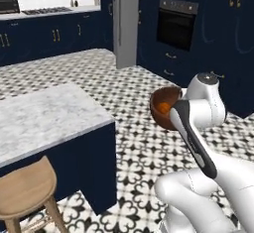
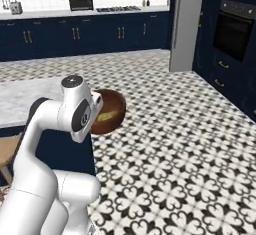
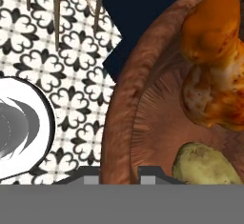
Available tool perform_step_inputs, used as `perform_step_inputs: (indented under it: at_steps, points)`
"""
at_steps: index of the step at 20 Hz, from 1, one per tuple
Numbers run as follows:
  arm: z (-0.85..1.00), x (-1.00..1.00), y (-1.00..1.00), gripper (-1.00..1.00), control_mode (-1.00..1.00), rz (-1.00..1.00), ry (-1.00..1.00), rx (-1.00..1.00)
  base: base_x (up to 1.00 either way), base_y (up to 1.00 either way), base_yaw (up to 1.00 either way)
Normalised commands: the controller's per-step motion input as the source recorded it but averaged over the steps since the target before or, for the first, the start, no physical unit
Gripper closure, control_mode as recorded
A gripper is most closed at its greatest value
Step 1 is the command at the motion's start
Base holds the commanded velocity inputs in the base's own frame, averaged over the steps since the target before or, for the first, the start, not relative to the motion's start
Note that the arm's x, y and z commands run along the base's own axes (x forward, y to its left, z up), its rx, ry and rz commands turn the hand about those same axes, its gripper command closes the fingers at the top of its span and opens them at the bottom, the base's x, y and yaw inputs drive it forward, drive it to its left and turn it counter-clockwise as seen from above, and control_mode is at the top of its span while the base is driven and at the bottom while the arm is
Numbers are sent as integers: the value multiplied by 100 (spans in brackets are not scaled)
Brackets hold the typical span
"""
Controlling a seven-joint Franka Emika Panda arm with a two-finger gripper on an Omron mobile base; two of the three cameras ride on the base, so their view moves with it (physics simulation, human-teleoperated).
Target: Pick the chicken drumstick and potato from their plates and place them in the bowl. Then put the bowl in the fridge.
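The dark reddish-brown bowl [image 1: 162, 103] [image 2: 111, 110] hangs in the air over the patterned floor, held out in front of my arm. In the hand view my gripper [image 3: 119, 174] is shut on the bowl's rim [image 3: 125, 99], one fingertip outside the wall and one inside. The orange-brown chicken drumstick [image 3: 212, 61] [image 1: 163, 109] lies inside the bowl. The yellowish potato [image 3: 205, 166] [image 2: 105, 115] rests beside it on the bowl's bottom. The tall grey fridge [image 1: 126, 24] [image 2: 185, 24] stands farther ahead across the floor, seen edge-on.
A marble-topped island [image 1: 44, 118] with navy sides is on the left, a wooden stool [image 1: 25, 190] in front of it. A built-in oven [image 1: 176, 24] and navy cabinets [image 1: 233, 43] line the right. The patterned floor [image 2: 190, 144] lies open between me and the fridge.
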Motion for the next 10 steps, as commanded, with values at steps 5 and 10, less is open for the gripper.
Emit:
perform_step_inputs:
  at_steps: [5,10]
  points:
    - [0,0,0,100,100,0,0,0,50,-100,46]
    - [0,0,0,100,100,0,0,0,44,-100,45]
